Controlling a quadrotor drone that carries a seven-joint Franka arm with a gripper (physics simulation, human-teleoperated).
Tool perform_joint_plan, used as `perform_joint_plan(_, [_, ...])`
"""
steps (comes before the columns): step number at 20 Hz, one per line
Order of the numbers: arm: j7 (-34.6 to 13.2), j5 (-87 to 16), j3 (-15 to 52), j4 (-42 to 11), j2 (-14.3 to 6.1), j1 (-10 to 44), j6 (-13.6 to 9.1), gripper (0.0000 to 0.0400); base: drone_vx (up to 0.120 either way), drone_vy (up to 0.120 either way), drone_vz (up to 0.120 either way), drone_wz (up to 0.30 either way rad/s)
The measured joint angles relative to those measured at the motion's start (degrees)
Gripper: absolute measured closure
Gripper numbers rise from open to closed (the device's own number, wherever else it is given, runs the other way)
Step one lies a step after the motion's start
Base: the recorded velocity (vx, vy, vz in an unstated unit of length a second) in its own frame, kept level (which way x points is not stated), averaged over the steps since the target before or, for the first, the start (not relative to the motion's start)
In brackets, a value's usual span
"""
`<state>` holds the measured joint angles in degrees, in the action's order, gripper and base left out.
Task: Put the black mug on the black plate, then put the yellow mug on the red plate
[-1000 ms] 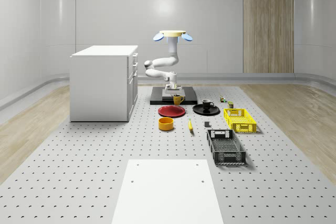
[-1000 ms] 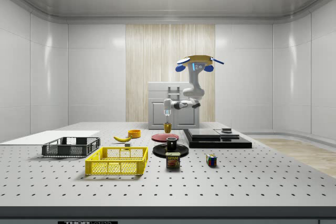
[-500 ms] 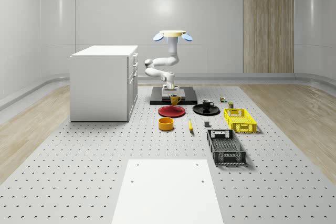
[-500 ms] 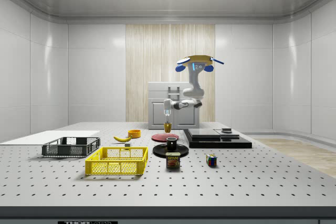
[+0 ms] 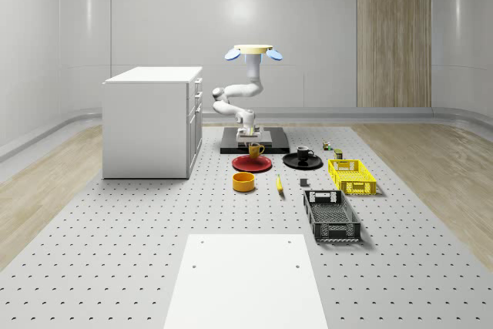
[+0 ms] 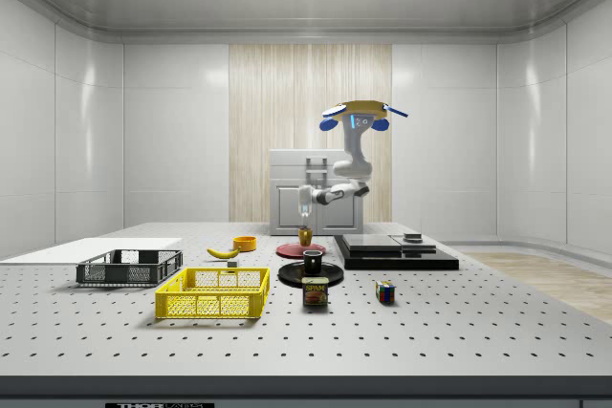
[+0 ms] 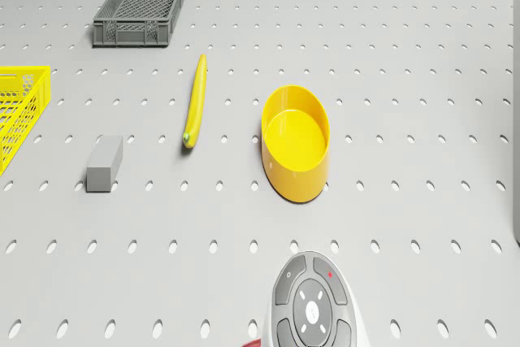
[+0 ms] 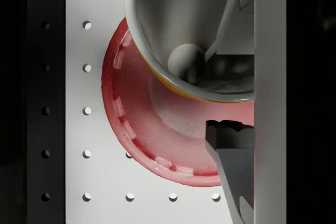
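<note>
While the drone (image 5: 253,52) hovers high over the dark slab at the back of the worktop (image 5: 139,229), its arm reaches down toward the red plate (image 5: 252,163). Step 1 looks done: the black mug (image 5: 303,153) stands on the black plate (image 5: 302,162). Step 2 seems close to finished; the yellow mug (image 5: 255,149) hangs just above the red plate, clamped in the end effector (image 5: 252,136), with 1 finger inside the rim in the wrist view. What is left, I judge, is lowering the mug onto the plate and letting go. Nearby lie a yellow bowl (image 7: 297,141) and a banana (image 7: 195,112).
</note>
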<state>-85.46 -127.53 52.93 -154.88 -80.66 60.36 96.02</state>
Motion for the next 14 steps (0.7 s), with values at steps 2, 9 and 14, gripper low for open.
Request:
perform_joint_plan(2, [0.61,-0.38,-0.48,0.6,-0.05,-0.25,0.58,0.029,0.0,0.0,0.0,0.0])
perform_joint_plan(9, [2.21,-2.03,-2.4,2.87,0.2,-0.64,2.43,0.029,0.0,0.0,0.0,0.0])
perform_joint_plan(14, [2.67,-2.82,-3.23,3.75,0.56,-0.68,2.97,0.0162,0.0,0.0,0.0,0.0])
